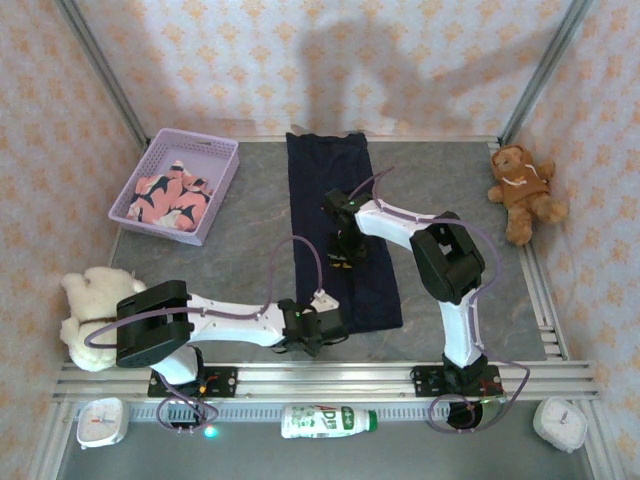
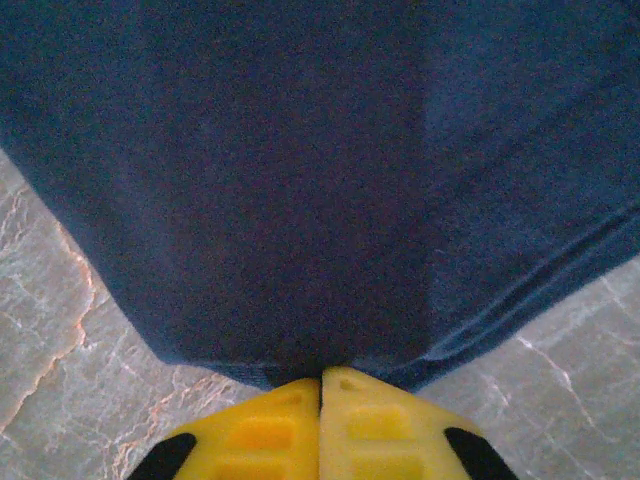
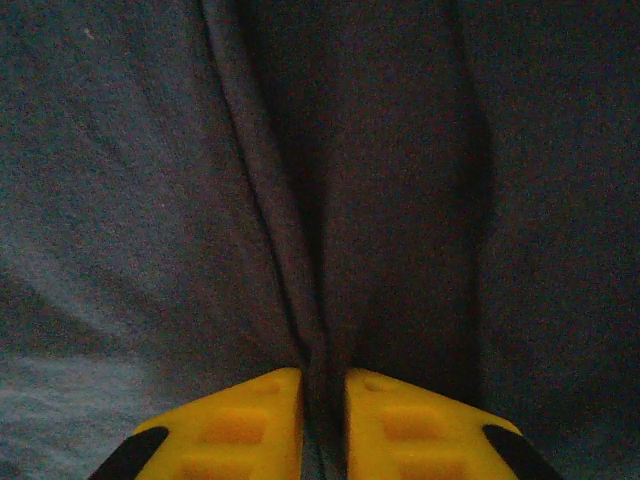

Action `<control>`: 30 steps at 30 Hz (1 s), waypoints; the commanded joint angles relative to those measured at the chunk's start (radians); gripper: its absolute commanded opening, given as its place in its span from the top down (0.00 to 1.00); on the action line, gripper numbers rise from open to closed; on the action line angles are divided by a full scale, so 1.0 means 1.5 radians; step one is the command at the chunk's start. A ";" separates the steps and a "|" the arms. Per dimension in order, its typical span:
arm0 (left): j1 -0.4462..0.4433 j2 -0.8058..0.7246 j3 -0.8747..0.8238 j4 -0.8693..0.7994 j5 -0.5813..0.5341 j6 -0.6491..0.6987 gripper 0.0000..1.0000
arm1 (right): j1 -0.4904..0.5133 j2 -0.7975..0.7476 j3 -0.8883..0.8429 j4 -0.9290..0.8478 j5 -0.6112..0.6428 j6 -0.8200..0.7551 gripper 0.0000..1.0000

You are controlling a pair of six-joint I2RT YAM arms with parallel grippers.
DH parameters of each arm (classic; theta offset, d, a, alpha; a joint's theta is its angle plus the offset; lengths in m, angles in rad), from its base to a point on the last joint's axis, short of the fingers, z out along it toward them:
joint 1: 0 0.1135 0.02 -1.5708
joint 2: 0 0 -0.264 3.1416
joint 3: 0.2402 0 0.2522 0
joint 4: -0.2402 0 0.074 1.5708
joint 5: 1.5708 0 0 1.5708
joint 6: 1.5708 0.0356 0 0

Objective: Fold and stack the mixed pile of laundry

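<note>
Navy garment [image 1: 322, 185]: flat strip, table [image 1: 480, 300] centre, far edge to near edge. Left gripper [image 2: 320, 378]: closed on its near hem. Right gripper [image 3: 323, 375]: narrow, pinching a mid-cloth fold. Pink garment [image 1: 172, 198]: in basket [image 1: 228, 170], far-left corner.

The navy garment [image 1: 315, 190], plain and dark, lies spread flat as a long strip down the middle of the bench [image 1: 505, 300], with one ridge pinched up mid-length. The salmon-pink shark-print garment [image 1: 172, 197] lies crumpled inside the lavender basket [image 1: 222, 190], far left.
</note>
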 commanded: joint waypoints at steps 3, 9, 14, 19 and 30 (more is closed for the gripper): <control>0.009 -0.026 -0.027 -0.031 -0.007 -0.002 1.00 | -0.002 0.047 -0.003 -0.035 0.055 -0.009 0.82; 0.007 -0.095 -0.043 -0.078 -0.008 -0.034 1.00 | -0.003 0.060 0.018 -0.051 0.068 -0.013 0.83; -0.005 -0.166 -0.067 -0.108 0.007 -0.080 0.98 | -0.004 0.068 0.025 -0.061 0.080 -0.010 0.83; -0.003 -0.187 -0.077 -0.133 -0.018 -0.092 0.96 | -0.004 0.064 0.035 -0.057 0.065 -0.008 0.83; 0.059 -0.220 -0.032 -0.134 -0.030 -0.100 0.73 | -0.004 -0.014 0.096 -0.088 0.031 -0.006 0.78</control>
